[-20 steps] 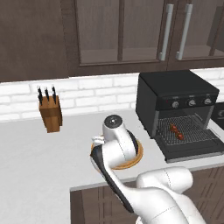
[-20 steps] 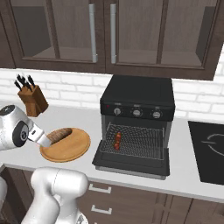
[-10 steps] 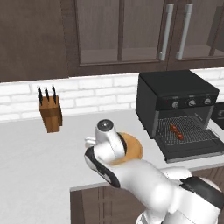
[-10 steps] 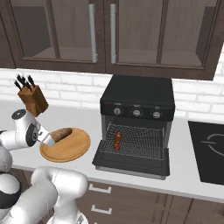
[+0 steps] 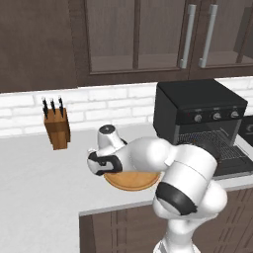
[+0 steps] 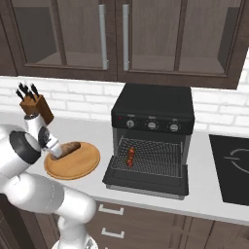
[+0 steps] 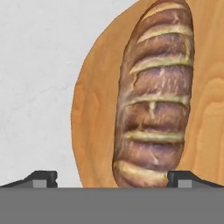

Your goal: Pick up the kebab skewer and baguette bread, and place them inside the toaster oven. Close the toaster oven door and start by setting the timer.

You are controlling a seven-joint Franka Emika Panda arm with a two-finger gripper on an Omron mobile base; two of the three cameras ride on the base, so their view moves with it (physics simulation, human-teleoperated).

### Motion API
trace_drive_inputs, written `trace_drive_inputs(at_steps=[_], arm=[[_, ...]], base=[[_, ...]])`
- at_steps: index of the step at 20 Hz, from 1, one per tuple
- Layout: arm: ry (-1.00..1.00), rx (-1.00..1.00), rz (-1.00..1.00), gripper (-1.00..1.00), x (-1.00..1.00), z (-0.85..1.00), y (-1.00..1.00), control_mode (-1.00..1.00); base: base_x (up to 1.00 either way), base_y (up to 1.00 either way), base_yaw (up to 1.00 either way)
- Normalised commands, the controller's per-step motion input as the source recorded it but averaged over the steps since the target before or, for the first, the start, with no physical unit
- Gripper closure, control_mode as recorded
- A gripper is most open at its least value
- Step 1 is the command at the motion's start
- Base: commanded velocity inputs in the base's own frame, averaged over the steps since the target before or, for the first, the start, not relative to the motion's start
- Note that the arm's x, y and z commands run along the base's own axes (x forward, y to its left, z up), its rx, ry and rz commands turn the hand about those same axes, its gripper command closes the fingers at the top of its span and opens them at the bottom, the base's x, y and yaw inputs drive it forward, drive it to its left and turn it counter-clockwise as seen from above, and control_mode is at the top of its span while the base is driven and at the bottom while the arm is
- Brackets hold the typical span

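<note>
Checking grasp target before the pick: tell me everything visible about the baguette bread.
The baguette bread is a small oblong loaf, brown crust crossed by pale slashes, ends rounded. It lies flat on the round wooden plate, toward one edge, on the counter left of the toaster oven. The open gripper sits just above one end, fingertips either side; contact cannot be told. It looks whole and unlifted.

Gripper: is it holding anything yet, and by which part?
Nothing held. The gripper is open above the baguette bread, its fingertips either side of the loaf's near end.
</note>
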Motion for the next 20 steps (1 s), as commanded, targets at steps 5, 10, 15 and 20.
trace_drive_inputs(at_steps=[5, 10, 15, 20], arm=[[0.01, 0.00, 0.00, -1.00, 0.01, -0.16, 0.00, -1.00], [0.00, 0.00, -0.04, -1.00, -0.16, -0.05, -0.02, -1.00], [0.00, 0.00, -0.09, -1.00, -0.26, 0.00, -0.36, -1.00], [0.00, 0.00, -0.11, -1.00, -0.13, -0.02, -0.55, -1.00]], base=[[0.00, 0.00, 0.00], [0.00, 0.00, 0.00], [0.00, 0.00, 0.00], [0.00, 0.00, 0.00]])
